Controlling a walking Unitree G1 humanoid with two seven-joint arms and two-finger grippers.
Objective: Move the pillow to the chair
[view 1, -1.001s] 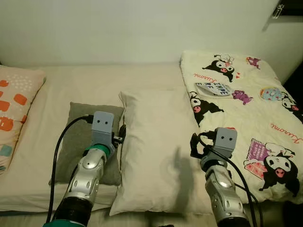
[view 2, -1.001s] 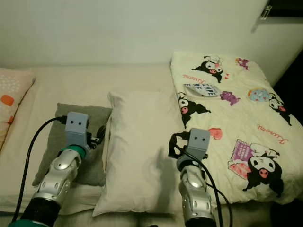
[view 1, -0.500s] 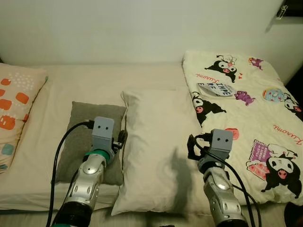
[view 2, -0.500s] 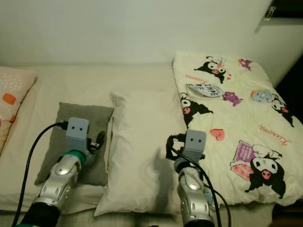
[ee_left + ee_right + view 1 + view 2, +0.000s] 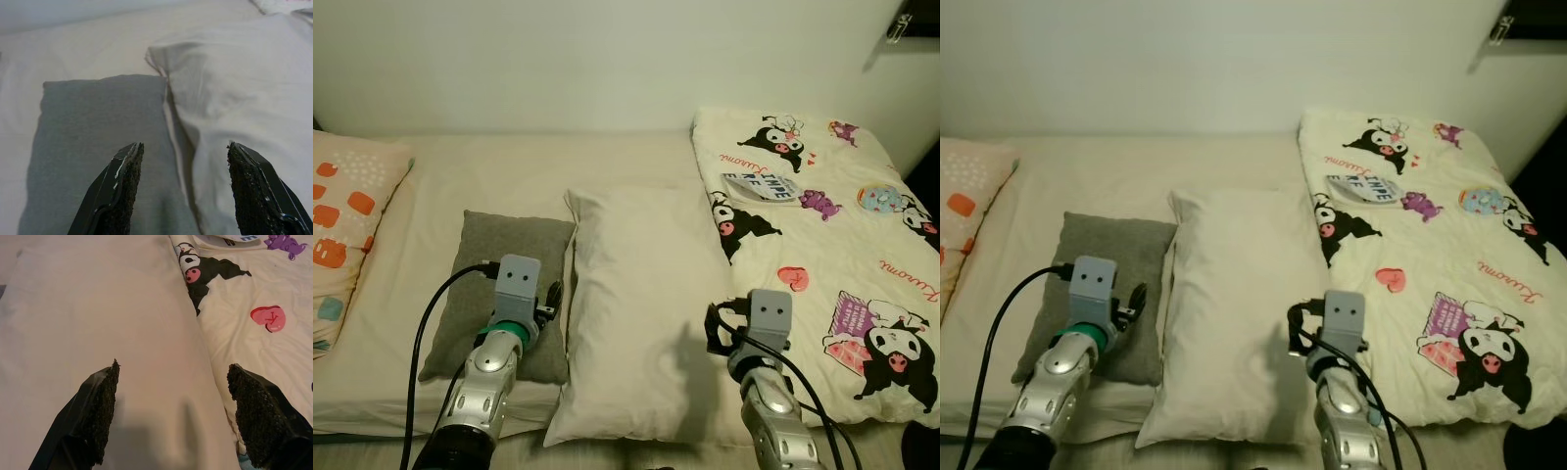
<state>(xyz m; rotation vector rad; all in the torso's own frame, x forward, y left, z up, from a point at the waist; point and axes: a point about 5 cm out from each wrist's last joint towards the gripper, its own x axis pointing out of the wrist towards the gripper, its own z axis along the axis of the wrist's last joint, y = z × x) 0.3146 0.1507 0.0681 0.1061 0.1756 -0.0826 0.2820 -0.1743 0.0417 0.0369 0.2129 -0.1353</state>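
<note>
**Two grippers hovering over a cream pillow on a bed**

A long cream pillow [image 5: 641, 308] is lying lengthwise in the middle of a bed [image 5: 509, 166] covered by a pale sheet, its far end pointing toward a plain white wall [image 5: 607, 59]. A smaller grey cushion [image 5: 499, 264] is lying just beside it on the robot's left, with its edge touching or tucked slightly under the pillow's side.

On the robot's right, a cream comforter [image 5: 832, 245] is spreading across the bed and touching the pillow's other side. It is printed with black-and-white cartoon characters, a pink heart and red script that is too small to read. A folded patch on it is showing large dark letters reading roughly "INE" over "RE"; the rest is hidden.

At the far left edge, a pillow with orange and teal patches [image 5: 347, 235] is leaning at the bedside.

The left gripper [image 5: 181, 188] is hanging above the seam between the grey cushion and the pillow, its two black fingers spread apart and holding nothing. The right gripper [image 5: 171, 416] is hanging above the pillow's right edge, next to the comforter, its fingers also spread wide and empty. A black cable [image 5: 431, 323] is looping along the left arm.
</note>
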